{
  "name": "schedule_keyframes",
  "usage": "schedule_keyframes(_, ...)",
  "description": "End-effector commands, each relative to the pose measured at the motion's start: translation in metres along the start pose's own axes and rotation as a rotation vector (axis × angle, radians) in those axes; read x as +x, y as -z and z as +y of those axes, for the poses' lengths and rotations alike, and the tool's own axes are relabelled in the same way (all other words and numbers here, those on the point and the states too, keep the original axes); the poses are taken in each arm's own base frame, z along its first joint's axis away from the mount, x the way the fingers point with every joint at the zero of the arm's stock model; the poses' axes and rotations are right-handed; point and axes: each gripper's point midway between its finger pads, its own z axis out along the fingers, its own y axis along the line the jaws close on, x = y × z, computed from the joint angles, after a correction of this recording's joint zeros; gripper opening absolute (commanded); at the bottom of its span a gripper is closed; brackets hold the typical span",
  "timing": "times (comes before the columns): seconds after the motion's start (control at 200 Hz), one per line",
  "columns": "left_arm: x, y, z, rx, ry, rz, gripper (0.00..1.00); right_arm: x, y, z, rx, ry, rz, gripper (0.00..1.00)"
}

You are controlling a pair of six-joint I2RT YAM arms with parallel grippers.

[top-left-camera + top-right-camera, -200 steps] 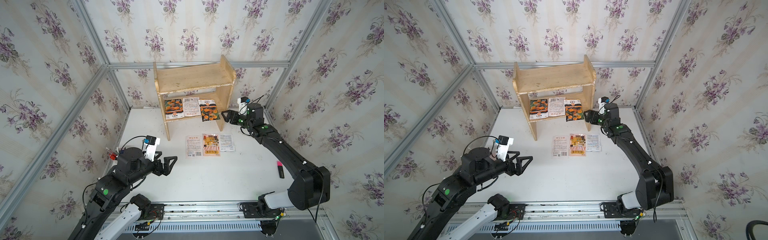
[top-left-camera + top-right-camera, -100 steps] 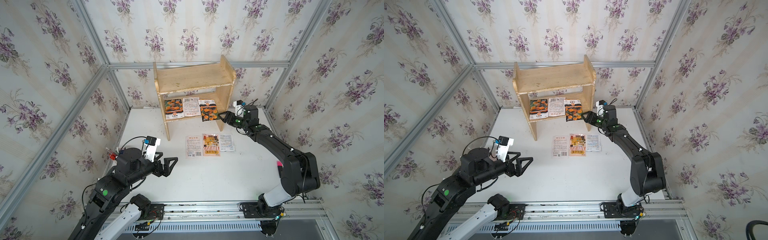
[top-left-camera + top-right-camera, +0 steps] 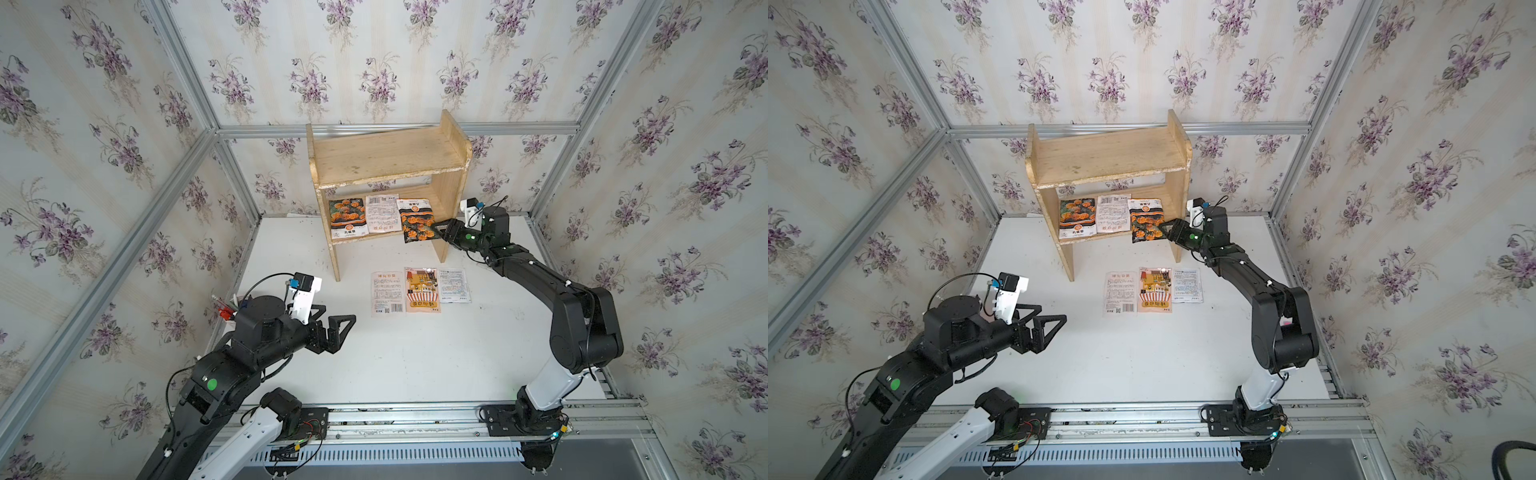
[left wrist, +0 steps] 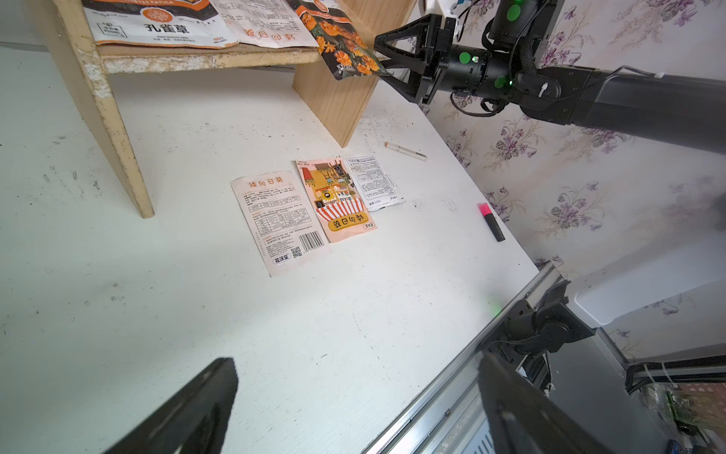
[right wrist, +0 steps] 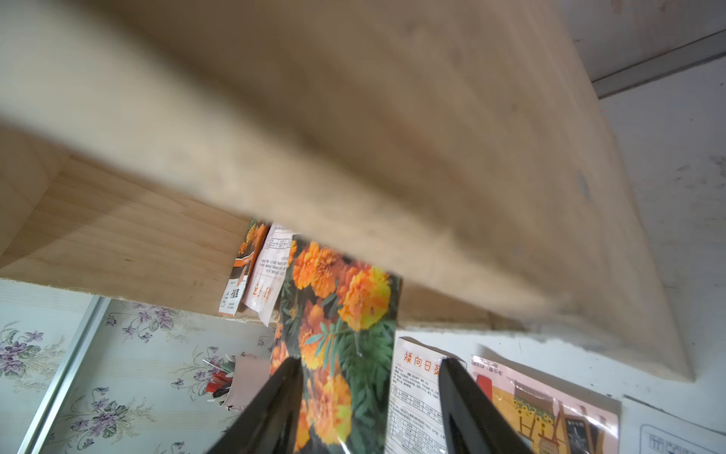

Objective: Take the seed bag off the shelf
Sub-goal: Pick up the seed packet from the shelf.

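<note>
The shelf [image 3: 386,156] [image 3: 1108,153] of pale wood stands at the back of the table. On the right end of its lower tier lies the seed bag [image 3: 417,220] [image 3: 1145,220] [image 4: 341,43] [image 5: 341,314], dark with orange marigolds, its near end hanging over the front edge. My right gripper [image 3: 439,230] [image 3: 1165,230] [image 4: 379,59] [image 5: 369,361] is at that overhanging end. Its jaws straddle the bag, one finger at the bag's surface and a gap showing at the other. My left gripper [image 3: 340,312] [image 3: 1053,312] [image 4: 357,359] hovers open and empty over the front left of the table.
Two more packets, a marigold one [image 3: 347,218] and a white one [image 3: 382,214], lie on the lower tier. Three packets [image 3: 422,289] lie flat on the table before the shelf. A pink highlighter [image 4: 491,222] and a white pen [image 4: 406,151] lie near the right wall. A cup of pens [image 3: 226,309] stands at the left wall.
My right gripper has moved left to the shelf's lower tier and its jaws have narrowed around the seed bag's end. The left arm has stayed still.
</note>
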Motion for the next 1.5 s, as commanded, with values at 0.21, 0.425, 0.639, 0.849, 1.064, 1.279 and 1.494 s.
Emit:
schedule_keyframes(0.21, -0.003, -0.004, 0.000, 0.006, 0.007, -0.013, 1.00, 0.003, -0.006, 0.014, -0.069, 0.011, 0.020, 0.48)
schedule_keyframes(0.425, -0.003, -0.004, -0.001, 0.009, 0.008, -0.013, 1.00, 0.007, -0.009, 0.014, -0.070, 0.004, 0.028, 0.38)
schedule_keyframes(0.639, -0.002, -0.004, 0.000, 0.006, 0.007, -0.013, 1.00, 0.007, -0.009, 0.012, -0.061, 0.001, 0.026, 0.21)
schedule_keyframes(0.849, -0.003, -0.003, 0.000, 0.004, 0.006, -0.015, 1.00, 0.006, -0.007, 0.011, -0.048, 0.001, 0.019, 0.08)
schedule_keyframes(1.064, -0.004, -0.003, 0.000, 0.005, 0.007, -0.017, 1.00, -0.003, 0.008, 0.009, -0.028, 0.006, -0.022, 0.00)
schedule_keyframes(1.279, -0.005, -0.003, -0.002, 0.013, 0.012, -0.022, 1.00, -0.009, 0.026, 0.006, -0.008, 0.018, -0.053, 0.00)
schedule_keyframes(1.494, -0.011, -0.008, -0.009, 0.056, 0.033, -0.043, 1.00, -0.002, 0.043, 0.016, -0.008, 0.055, -0.056, 0.00)
